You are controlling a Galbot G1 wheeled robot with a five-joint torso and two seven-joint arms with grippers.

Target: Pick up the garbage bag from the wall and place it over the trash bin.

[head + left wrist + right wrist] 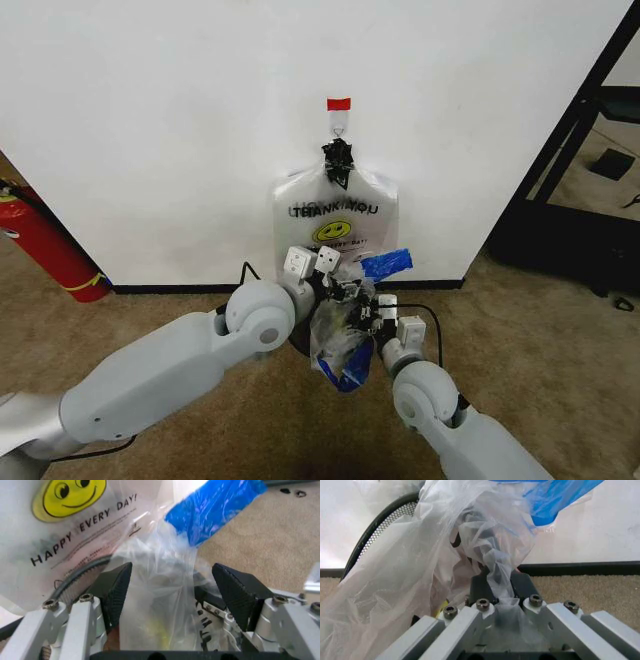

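Draping step: right tool (pixel 504 592) pinching the garbage bag (pixel 338 345), left tool (pixel 172 592) spread with bag film between its pads, both over the trash bin (pixel 380 528). Next I'd open the mouth over the rim

Red fire extinguisher (pixel 45 245) is leaning at the far left, its base sitting on the tan carpet (pixel 560 340) by the black baseboard. Flat bundle of smiley-print bags (pixel 335 215) is hanging under a black tie (pixel 338 160). Black frame (pixel 560 150) is standing at the right edge, with small dark bits (pixel 622 303) lying on the floor nearby.
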